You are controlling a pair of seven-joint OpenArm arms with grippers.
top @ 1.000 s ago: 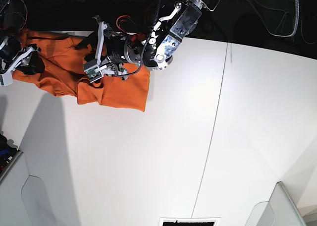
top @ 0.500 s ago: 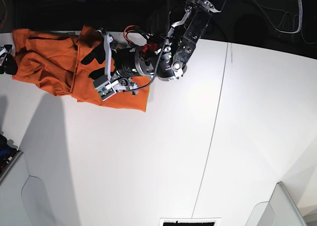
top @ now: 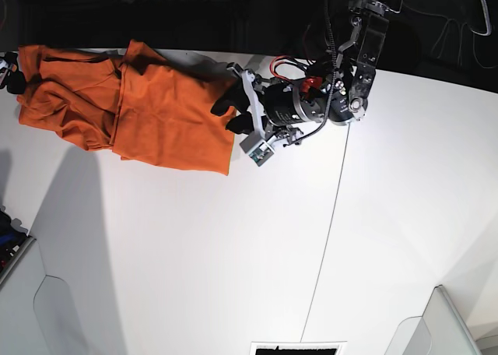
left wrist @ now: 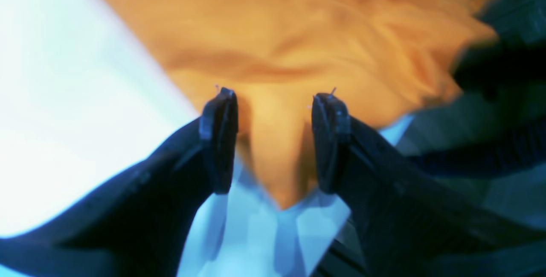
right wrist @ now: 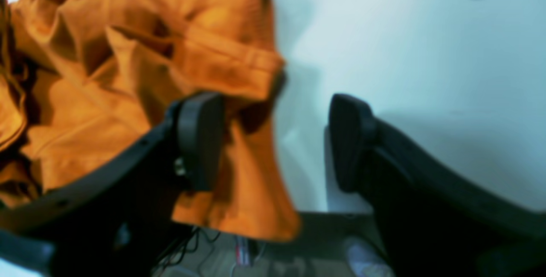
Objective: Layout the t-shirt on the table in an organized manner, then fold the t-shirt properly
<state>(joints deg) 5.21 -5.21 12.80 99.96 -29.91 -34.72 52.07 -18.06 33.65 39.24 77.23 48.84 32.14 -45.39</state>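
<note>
The orange t-shirt (top: pixel 171 114) lies rumpled at the far left of the white table (top: pixel 233 254), its left part bunched and its right part flatter. At the shirt's right edge sits my left gripper (top: pixel 228 114). In the left wrist view this gripper (left wrist: pixel 273 97) is open, and a corner of the t-shirt (left wrist: pixel 298 33) lies loose between its fingers. Only a sliver of my right gripper (top: pixel 8 65) shows, at the shirt's far left end. The right wrist view has it (right wrist: pixel 273 102) open, with the t-shirt's edge between its fingers and bare table under its right finger.
A thin dark seam (top: pixel 338 215) runs across the table from beneath the left arm toward the near edge. Grey bins stand at the near left (top: pixel 15 277) and near right (top: pixel 443 324) corners. The shirt lies close to the table's back edge, with dark space and cables beyond.
My left gripper slid right from the shirt's middle to its right edge, and that part of the shirt now lies flatter. My right gripper opened, let go and drew back left.
</note>
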